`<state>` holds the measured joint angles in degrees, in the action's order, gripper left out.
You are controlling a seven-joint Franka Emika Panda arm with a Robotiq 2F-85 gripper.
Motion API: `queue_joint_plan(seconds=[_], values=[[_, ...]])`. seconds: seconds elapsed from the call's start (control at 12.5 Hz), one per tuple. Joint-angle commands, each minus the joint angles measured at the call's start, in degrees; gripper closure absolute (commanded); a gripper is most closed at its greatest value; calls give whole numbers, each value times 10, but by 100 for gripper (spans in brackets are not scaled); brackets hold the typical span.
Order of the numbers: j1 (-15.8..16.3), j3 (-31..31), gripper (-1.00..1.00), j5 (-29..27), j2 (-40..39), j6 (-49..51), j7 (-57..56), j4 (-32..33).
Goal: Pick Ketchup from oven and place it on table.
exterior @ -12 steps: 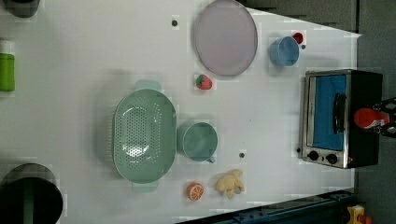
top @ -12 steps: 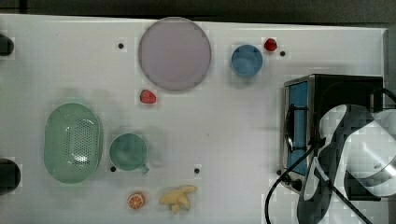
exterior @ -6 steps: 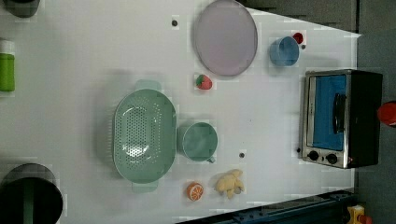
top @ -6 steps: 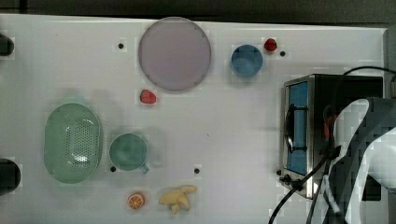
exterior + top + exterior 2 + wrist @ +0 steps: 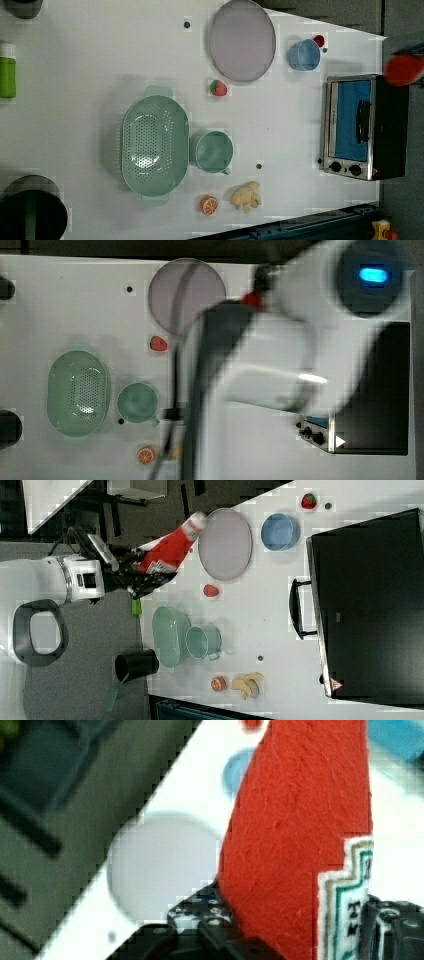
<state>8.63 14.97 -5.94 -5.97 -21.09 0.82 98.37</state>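
Step in hand: carry the ketchup (image 5: 167, 550) down to a bare patch of the tabletop (image 5: 280, 130) — judging by the frames, the lift off the oven (image 5: 362, 127) is done and the placing is what remains.
Pincer: the pincer (image 5: 135, 570) is clamped on the lower body of the bottle, which lies tilted with its white cap pointing toward the lilac plate (image 5: 225, 544) in the right view.
Where the bottle is: held in the air, clear of the oven, over the tabletop edge near the plate.
How to do it well: right the bottle before lowering, so that its flat base meets the surface squarely; choose the open white area between the plate and the oven, away from the blue bowl (image 5: 303, 54) and the strawberry (image 5: 218, 88); let go only once the base rests flat.
Materials: the bottle looks like soft plush fabric — too firm a grip may dent it, too light may let the tapered body slip.
Shapes: a tall, narrow bottle tips easily; the tabletop is flat, smooth and white.
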Motion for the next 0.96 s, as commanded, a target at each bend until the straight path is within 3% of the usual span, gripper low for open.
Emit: queue_joint_plan(seconds=[0.08, 0.56, 0.96], values=[[7, -48, -23, 4, -24, -6, 17, 88], [5, -45, -23, 18, -27, -182, 17, 259], [3, -29, -23, 19, -87, -284, 17, 314]])
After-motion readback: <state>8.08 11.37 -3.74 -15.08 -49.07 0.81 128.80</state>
